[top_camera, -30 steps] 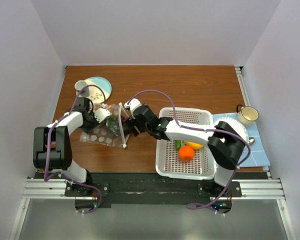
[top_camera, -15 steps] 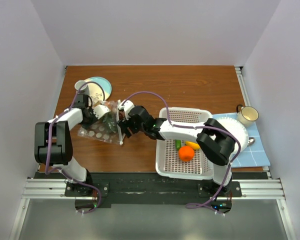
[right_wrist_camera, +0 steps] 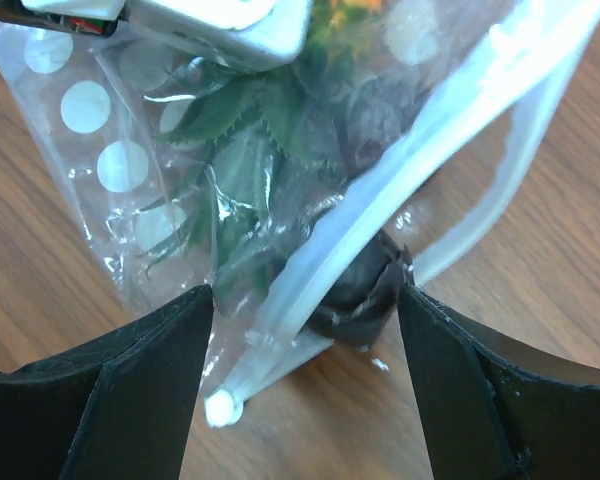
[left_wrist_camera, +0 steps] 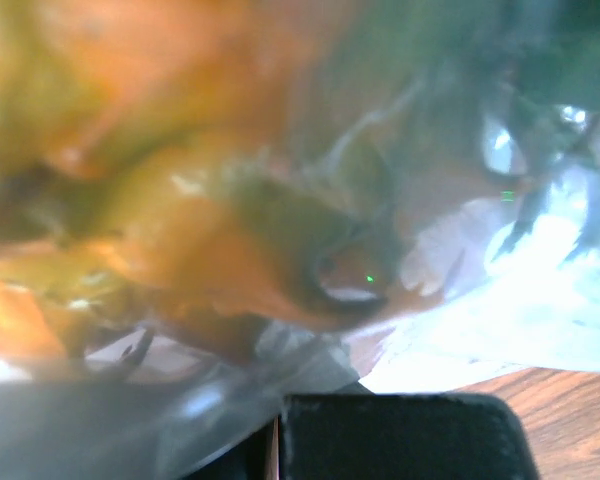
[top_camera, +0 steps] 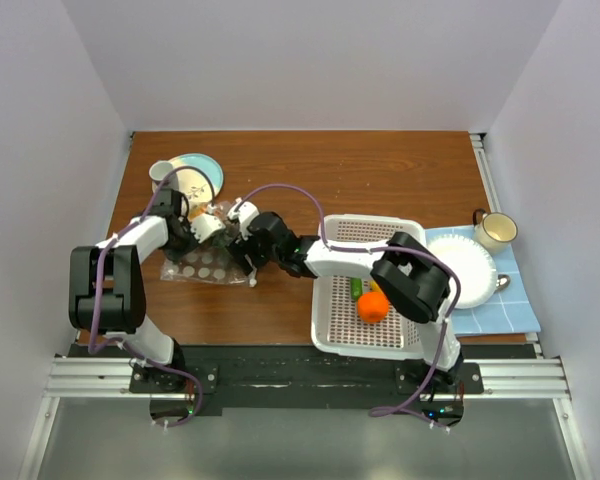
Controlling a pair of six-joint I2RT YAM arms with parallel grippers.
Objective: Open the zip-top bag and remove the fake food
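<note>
The left gripper (top_camera: 202,228) is pinching shut on the raised far end of the clear, crinkly, white-dotted plastic zip-top bag (top_camera: 193,267), which is trailing from it onto the brown wooden table (top_camera: 380,175). The right gripper (right_wrist_camera: 305,345) is standing wide open and holding nothing, its black fingers (right_wrist_camera: 130,390) straddling the bag's white zip edge (right_wrist_camera: 380,190). Green leafy fake food (right_wrist_camera: 245,150) is sitting inside, beyond the fingers. Bare wood is showing on either side. Well to its right, a white perforated plastic basket (top_camera: 380,232) is holding a round orange plastic fruit (top_camera: 372,307).
</note>
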